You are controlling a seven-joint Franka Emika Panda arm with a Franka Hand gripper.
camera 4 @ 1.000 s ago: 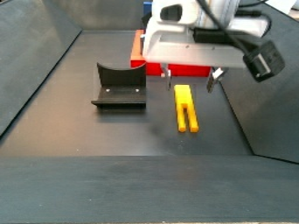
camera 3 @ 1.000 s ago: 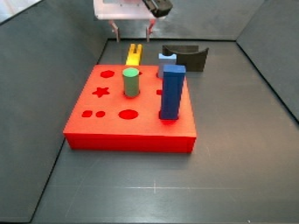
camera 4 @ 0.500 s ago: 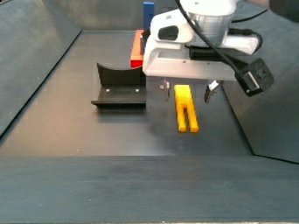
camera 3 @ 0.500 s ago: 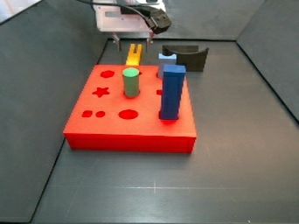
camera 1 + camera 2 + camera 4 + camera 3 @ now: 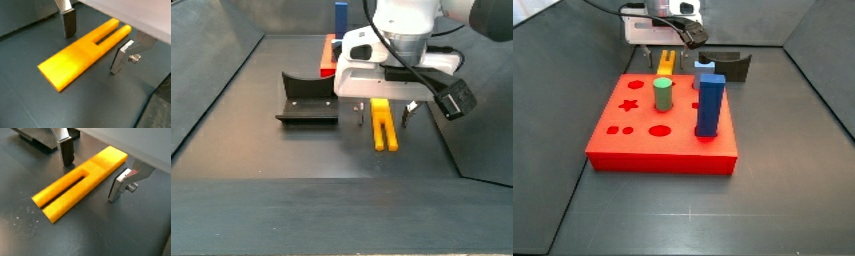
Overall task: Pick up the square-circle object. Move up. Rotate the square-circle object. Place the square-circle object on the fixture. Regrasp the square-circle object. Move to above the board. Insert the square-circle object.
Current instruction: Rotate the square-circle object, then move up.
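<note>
Two-finger silver gripper (image 5: 93, 44) low over the dark floor, plates spread wide and gripping nothing — astride the flat yellow-orange pronged square-circle object (image 5: 77, 182), clear gap each side (both wrist views). Peg lies beside the dark U-shaped fixture (image 5: 306, 100), behind the red holed board (image 5: 664, 124). Probably best: descend squarely, centre, then close evenly.

In a side view the end effector (image 5: 664, 50) leaves most of the square-circle object (image 5: 667, 61) visible.

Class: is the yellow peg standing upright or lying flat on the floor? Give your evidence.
Lying flat. The square-circle object rests lengthwise on the dark floor, between the open end effector's fingers, not yet gripped.
</note>
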